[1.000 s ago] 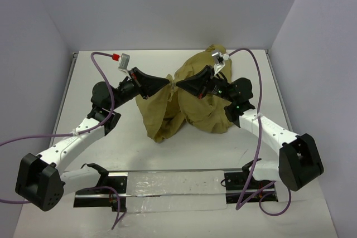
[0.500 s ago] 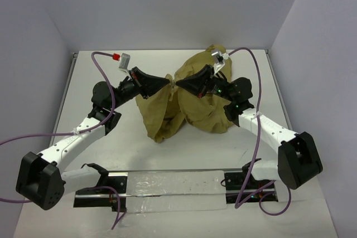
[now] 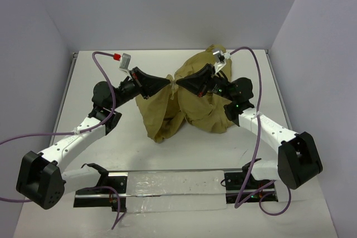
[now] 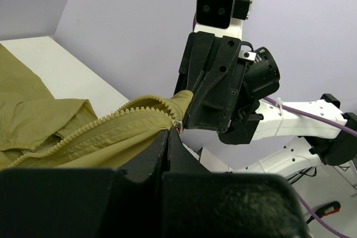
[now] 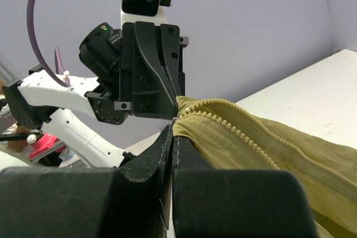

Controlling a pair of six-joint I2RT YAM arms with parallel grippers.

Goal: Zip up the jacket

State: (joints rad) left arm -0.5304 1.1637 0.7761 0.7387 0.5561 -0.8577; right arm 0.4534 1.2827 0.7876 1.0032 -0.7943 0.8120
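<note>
Two pairs of fingers meet tip to tip above the middle of the bench (image 3: 128,149). In the top view you see the jacket (image 3: 195,110) heaped in folds at the back centre of the bench, with one part raised between the left fingers (image 3: 160,82) and the right fingers (image 3: 188,83). The wrist views add detail that the top view cannot resolve. Both pairs are pressed together, each pinching the jacket's edge beside the zipper teeth (image 4: 125,116). The left wrist view shows a small metal part (image 4: 177,125) at the end of the teeth, just beside the right fingers. The right wrist view shows two rows of teeth leading away from the pinch.
</note>
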